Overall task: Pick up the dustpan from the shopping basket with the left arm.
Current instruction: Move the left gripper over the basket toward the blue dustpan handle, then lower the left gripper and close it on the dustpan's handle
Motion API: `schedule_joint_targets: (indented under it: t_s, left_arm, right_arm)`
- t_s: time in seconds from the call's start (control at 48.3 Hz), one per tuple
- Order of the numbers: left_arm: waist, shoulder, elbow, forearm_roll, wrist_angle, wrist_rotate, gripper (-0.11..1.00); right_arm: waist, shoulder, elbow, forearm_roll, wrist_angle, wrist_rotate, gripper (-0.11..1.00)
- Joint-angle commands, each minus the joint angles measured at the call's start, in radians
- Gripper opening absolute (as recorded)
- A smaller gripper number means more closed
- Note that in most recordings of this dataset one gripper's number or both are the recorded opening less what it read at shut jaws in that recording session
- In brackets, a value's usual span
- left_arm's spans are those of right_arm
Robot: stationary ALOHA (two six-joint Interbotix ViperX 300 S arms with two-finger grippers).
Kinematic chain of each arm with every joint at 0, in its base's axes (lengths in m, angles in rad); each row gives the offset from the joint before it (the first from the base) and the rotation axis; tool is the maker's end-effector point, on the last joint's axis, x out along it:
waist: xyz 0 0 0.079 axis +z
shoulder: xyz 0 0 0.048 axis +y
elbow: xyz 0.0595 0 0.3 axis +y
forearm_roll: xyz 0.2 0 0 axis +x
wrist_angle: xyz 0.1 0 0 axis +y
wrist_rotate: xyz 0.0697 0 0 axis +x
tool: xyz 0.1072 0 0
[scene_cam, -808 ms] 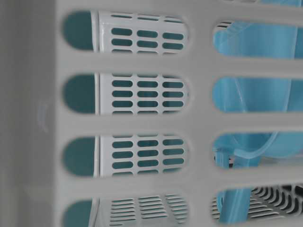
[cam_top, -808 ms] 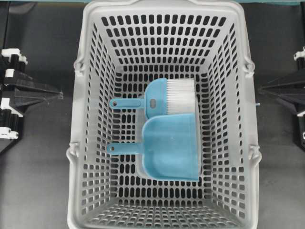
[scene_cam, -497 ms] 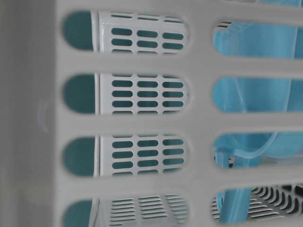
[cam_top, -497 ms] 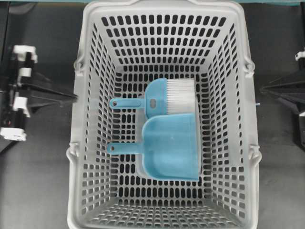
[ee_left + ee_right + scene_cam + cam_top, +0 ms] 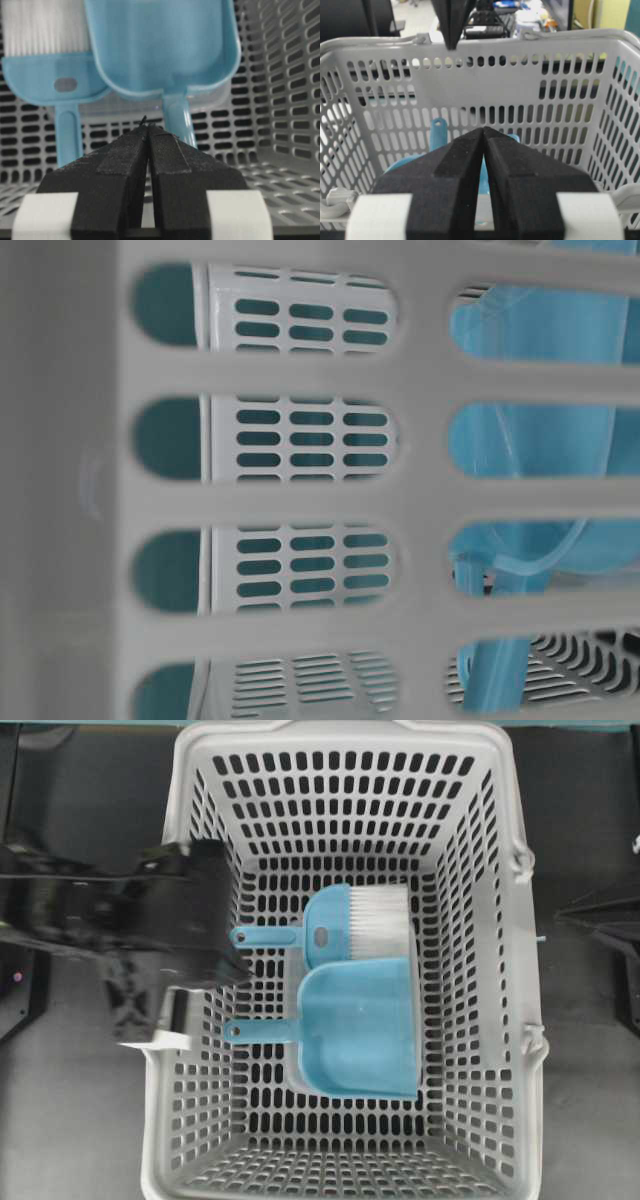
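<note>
Left gripper point(image 5: 146, 129) closed, fingertips pressed together, nothing held; positioned over the left wall of the shopping basket point(image 5: 190, 810) in the overhead view, tips aimed inward and stopping just short of the dustpan point(image 5: 360, 1028) handle, not touching it. Left arm point(image 5: 120, 920) extended from the left edge across the basket rim. Dustpan lying flat on the basket floor, tray toward the right wall, thin handle with end hole pointing left. Hand brush point(image 5: 345, 925) directly beside it toward the far wall, white bristles to the right, handle parallel to the dustpan handle; dustpan rim overlapping the brush's near edge. Right gripper point(image 5: 484, 134) also closed and empty, held outside the right wall of the basket, well apart from both items. Through the table-level view, only slotted basket wall point(image 5: 300, 500) and pale blue plastic behind the openings; which item cannot be told.
</note>
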Motion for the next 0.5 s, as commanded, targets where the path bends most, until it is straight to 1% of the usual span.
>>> schedule_joint_targets:
  t_s: [0.0,0.062,0.124,0.186,0.29,0.352,0.414,0.477]
  left_arm:
    - [-0.003,0.052,-0.086,0.003,0.052,-0.006,0.0]
    - [-0.005,0.083,-0.112,0.003,0.083,0.0,0.0]
    - [-0.006,0.109,-0.127,0.003,0.109,-0.002,0.0]
    - [-0.014,0.132,-0.138,0.003,0.126,-0.002,0.0]
    - [-0.028,0.164,-0.149,0.003,0.132,-0.005,0.0]
    - [-0.029,0.175,-0.15,0.003,0.13,-0.011,0.0]
    - [-0.031,0.187,-0.15,0.003,0.137,-0.012,0.0]
    - [-0.031,0.199,-0.147,0.003,0.144,-0.014,0.0]
  right_arm:
    - [0.002,-0.002,-0.025,0.003,0.002,0.002,0.0]
    - [0.002,-0.005,-0.025,0.003,0.003,0.002,0.01]
    - [0.002,-0.005,-0.025,0.003,0.006,0.003,0.08]
    - [0.002,-0.005,-0.025,0.003,0.011,0.003,0.24]
    - [0.002,-0.006,-0.021,0.003,0.014,0.005,0.55]
    - [0.002,-0.006,-0.021,0.003,0.012,0.005,0.71]
    - [0.003,-0.006,-0.021,0.003,0.014,0.005,0.8]
    - [0.002,-0.009,-0.023,0.003,0.014,0.005,0.8]
